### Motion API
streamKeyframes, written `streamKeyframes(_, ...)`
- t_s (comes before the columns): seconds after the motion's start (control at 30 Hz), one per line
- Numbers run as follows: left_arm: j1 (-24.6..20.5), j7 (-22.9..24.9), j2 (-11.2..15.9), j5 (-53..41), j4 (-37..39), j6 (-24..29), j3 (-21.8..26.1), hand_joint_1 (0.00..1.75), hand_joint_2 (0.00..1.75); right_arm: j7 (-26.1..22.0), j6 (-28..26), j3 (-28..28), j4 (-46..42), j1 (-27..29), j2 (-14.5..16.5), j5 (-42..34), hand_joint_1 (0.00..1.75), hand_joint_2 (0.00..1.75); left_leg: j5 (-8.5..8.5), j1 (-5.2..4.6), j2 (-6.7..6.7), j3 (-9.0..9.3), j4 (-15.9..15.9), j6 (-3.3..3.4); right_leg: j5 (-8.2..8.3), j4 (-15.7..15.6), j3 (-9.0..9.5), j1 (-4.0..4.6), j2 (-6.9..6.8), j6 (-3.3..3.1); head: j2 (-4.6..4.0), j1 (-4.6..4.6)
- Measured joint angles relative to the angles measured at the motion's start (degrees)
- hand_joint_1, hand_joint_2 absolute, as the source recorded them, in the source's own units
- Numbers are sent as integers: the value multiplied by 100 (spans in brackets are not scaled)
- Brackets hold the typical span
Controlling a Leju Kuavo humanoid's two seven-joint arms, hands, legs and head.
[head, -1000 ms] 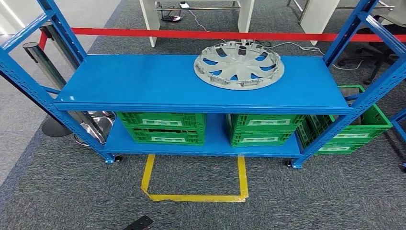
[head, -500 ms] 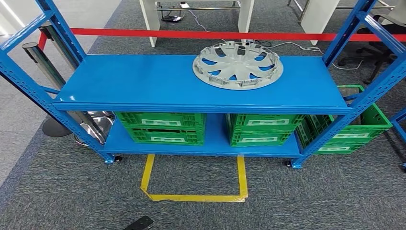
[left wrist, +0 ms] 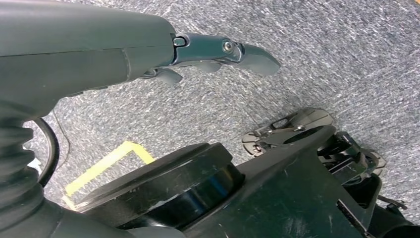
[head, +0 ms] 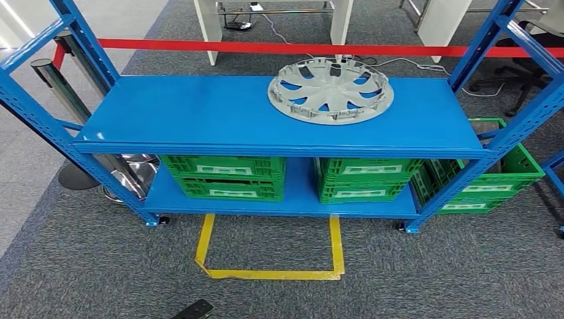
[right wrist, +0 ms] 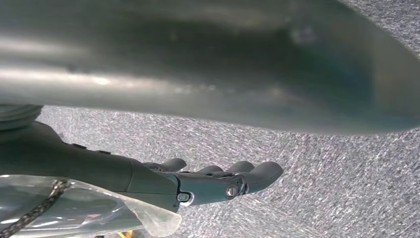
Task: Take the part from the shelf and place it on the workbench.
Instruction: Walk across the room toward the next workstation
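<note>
As viewed from the head camera, the round grey plastic wheel cover lay flat, ribbed inside upward, on the top board of the blue steel shelf, toward its right half and rear edge, so the right arm was judged nearer. Green slotted crates occupied the lower board. At the left wrist, the left hand hung over grey carpet, fingers extended, holding nothing. At the right wrist, the right hand likewise hung extended and empty, well apart from the cover
</note>
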Motion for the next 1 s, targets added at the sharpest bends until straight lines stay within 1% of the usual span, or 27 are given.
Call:
streamKeyframes(0.53, -2, 0, 0, 0, 0, -17, 20, 0, 175, 13, 2, 13, 0, 0, -2, 46, 0, 0, 0, 0, 0, 0, 0, 0, 0, 0, 0, 0, 0, 0, 0, 0)
streamKeyframes(0.67, -1, 0, 1, 0, 0, -20, 22, 0, 175, 18, 2, 16, 0, 0, -1, 58, 0, 175, -1, -2, 0, -1, 0, 0, 1, -2, 0, -3, 0, 0, 0, 0)
streamKeyframes(1.0, 0, 0, 9, 0, 0, -26, 29, 0, 175, 20, 2, 38, 0, 0, 0, 68, 0, 175, -6, -12, 0, -1, 3, 8, 5, -4, 0, -16, 0, 8, 0, 0)
